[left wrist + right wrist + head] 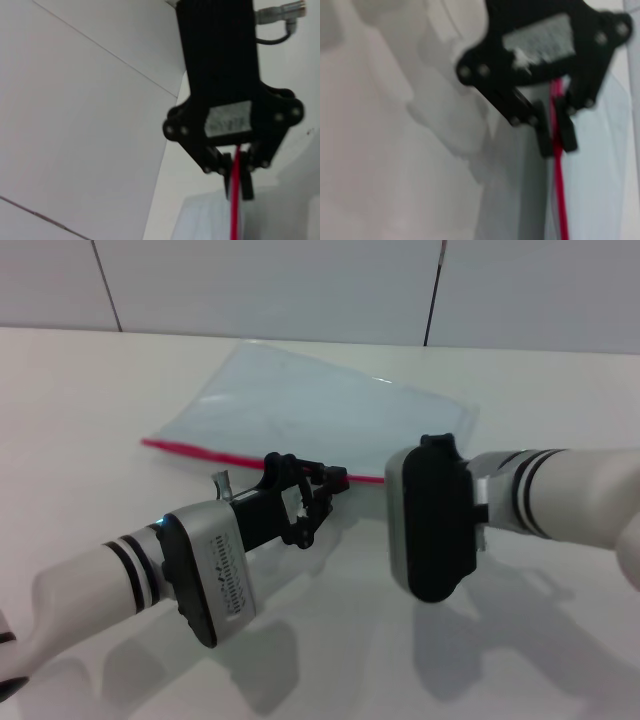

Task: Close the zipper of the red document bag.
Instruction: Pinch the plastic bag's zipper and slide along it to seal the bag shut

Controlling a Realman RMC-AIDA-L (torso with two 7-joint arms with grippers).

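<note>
Red document bag (330, 405), a flat translucent pale blue pouch, lies toward the far edge of the white tabletop (90, 400), its zipper (200, 452) a thin red strip along the long edge nearest the robot. Left gripper (335, 478) is clenched on the zipper near the middle of that edge, the red strip pinched between its black fingers (246, 175). Right gripper (555, 127) grips the same strip just beside it. The slider is too small to make out. Closing well probably means one gripper anchoring the strip while the other pulls straight along it, low and level
</note>
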